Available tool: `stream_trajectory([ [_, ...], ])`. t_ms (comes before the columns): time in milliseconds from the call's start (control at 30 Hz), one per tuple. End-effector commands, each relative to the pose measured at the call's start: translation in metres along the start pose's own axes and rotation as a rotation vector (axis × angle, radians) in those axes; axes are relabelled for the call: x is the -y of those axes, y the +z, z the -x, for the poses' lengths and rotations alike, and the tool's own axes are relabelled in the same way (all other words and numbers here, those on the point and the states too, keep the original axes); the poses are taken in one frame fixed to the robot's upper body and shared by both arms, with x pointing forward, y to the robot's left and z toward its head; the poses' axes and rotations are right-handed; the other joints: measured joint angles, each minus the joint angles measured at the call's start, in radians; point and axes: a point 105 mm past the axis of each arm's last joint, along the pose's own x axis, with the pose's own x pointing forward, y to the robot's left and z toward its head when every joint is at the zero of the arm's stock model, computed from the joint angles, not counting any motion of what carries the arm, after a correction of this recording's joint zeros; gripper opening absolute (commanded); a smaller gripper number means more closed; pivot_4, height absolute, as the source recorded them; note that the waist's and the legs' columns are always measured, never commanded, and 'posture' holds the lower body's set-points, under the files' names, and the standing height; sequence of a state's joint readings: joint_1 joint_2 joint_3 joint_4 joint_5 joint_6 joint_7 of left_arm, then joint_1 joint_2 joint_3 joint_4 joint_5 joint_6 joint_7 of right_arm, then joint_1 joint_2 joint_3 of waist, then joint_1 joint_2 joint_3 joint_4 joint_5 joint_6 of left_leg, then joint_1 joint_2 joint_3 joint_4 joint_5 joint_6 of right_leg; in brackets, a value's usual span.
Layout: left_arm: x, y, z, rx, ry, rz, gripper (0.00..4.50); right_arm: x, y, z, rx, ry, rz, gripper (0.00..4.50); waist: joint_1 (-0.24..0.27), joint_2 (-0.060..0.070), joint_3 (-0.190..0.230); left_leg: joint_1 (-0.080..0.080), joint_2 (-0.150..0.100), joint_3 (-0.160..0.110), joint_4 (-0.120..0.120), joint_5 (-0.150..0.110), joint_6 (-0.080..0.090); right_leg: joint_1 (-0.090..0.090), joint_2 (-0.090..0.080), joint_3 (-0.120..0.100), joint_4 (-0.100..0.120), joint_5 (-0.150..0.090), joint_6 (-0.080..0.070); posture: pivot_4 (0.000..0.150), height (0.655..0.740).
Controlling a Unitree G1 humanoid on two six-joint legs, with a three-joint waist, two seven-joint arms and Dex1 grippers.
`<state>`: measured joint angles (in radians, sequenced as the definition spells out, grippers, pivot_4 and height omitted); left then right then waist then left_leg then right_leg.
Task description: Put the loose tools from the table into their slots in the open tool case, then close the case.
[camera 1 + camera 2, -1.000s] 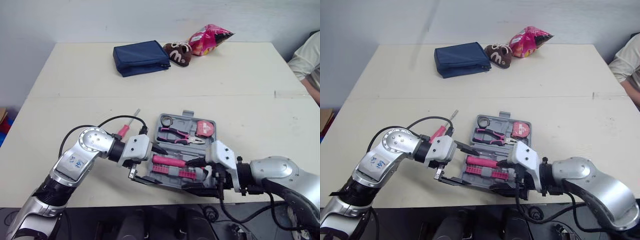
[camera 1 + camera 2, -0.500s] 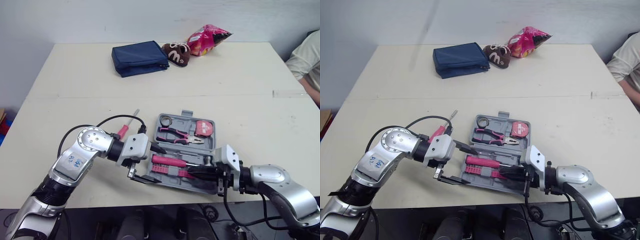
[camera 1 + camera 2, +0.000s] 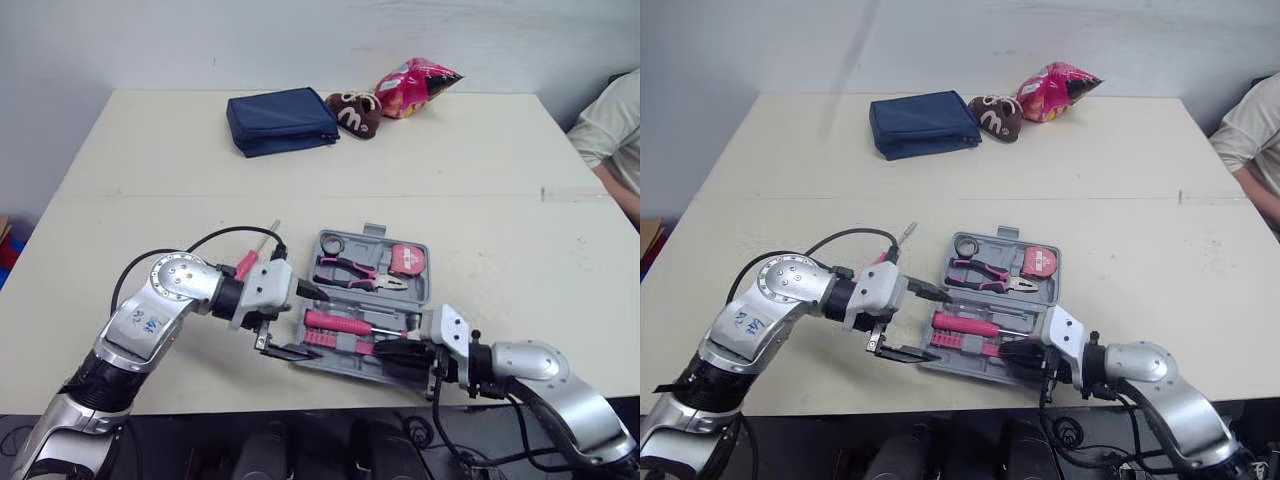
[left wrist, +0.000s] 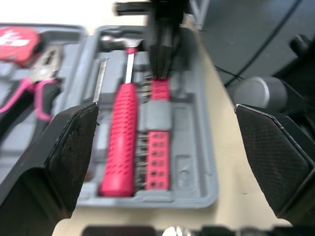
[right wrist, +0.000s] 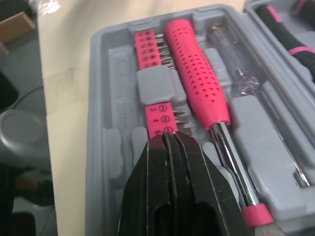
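Observation:
The grey tool case (image 3: 412, 295) lies open flat near the table's front edge. Its far half holds pliers (image 3: 355, 270) and a pink tape measure (image 3: 407, 258); its near half holds a pink-handled hammer (image 3: 340, 323) and a pink bit holder (image 5: 150, 54). A pink screwdriver (image 3: 247, 263) lies loose on the table left of the case, behind my left wrist. My left gripper (image 3: 315, 325) stands open at the case's left end, with nothing between its fingers (image 4: 74, 142). My right gripper (image 3: 395, 352) is shut and empty, its tips over the bit holder at the case's front right.
At the table's back lie a blue pouch (image 3: 282, 118), a brown plush item (image 3: 355, 108) and a pink snack bag (image 3: 415, 80). A person's sleeve (image 3: 610, 120) shows at the right edge. The case sits close to the table's front edge.
My right gripper has shut and drawn back and down to the case's front right corner. The left gripper has hardly moved.

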<state>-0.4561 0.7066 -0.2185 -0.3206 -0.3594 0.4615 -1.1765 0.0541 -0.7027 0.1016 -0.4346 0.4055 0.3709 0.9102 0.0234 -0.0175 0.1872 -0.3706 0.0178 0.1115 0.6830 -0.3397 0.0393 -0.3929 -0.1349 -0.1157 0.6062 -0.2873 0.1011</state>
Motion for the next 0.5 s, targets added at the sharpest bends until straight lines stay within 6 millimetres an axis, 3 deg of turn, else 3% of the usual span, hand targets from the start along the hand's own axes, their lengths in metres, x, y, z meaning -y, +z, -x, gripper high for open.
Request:
stream_trajectory([
  [33,-0.005,0.001,0.018,0.067,0.114,0.082,4.50,0.007,0.032,0.025,0.084,-0.047,0.049,0.08,-0.001,0.003,0.002,-0.001,0.000,0.000,0.000,0.000,0.000,-0.001,0.000,0.000,0.000,0.000,0.000,0.150,0.7338],
  [67,-0.007,0.000,0.026,0.088,0.163,0.123,4.50,0.008,0.037,0.033,0.090,-0.047,0.033,0.08,-0.002,0.005,0.003,-0.001,0.000,0.000,0.000,0.000,0.000,-0.001,-0.001,0.000,0.000,0.000,0.000,0.150,0.7338],
  [167,-0.011,-0.008,0.053,0.126,0.303,0.237,4.50,0.011,0.051,0.061,0.084,-0.023,-0.033,0.92,-0.002,0.006,0.003,-0.001,0.001,0.000,0.000,0.000,0.000,-0.001,0.000,-0.001,0.001,0.000,0.000,0.150,0.7338],
  [300,0.003,-0.033,0.108,0.102,0.565,0.408,4.50,0.036,0.062,0.112,0.033,-0.186,-0.009,2.82,-0.006,0.007,0.005,-0.001,0.001,-0.001,-0.001,0.000,0.000,-0.001,0.000,-0.001,0.000,-0.001,-0.001,0.150,0.7338],
  [400,0.022,-0.050,0.145,0.066,0.745,0.499,4.50,0.045,0.059,0.144,0.004,-0.282,-0.031,4.35,-0.002,0.007,0.005,-0.001,0.001,-0.001,-0.002,0.000,0.000,-0.001,0.000,-0.002,-0.001,-0.001,-0.002,0.150,0.7338],
  [500,0.045,-0.066,0.184,0.021,0.926,0.564,4.50,0.052,0.049,0.170,-0.034,-0.380,-0.042,4.44,0.004,0.008,0.005,0.000,0.002,-0.001,-0.002,-0.003,0.000,0.000,-0.001,-0.001,-0.002,-0.001,-0.003,0.150,0.7338],
])
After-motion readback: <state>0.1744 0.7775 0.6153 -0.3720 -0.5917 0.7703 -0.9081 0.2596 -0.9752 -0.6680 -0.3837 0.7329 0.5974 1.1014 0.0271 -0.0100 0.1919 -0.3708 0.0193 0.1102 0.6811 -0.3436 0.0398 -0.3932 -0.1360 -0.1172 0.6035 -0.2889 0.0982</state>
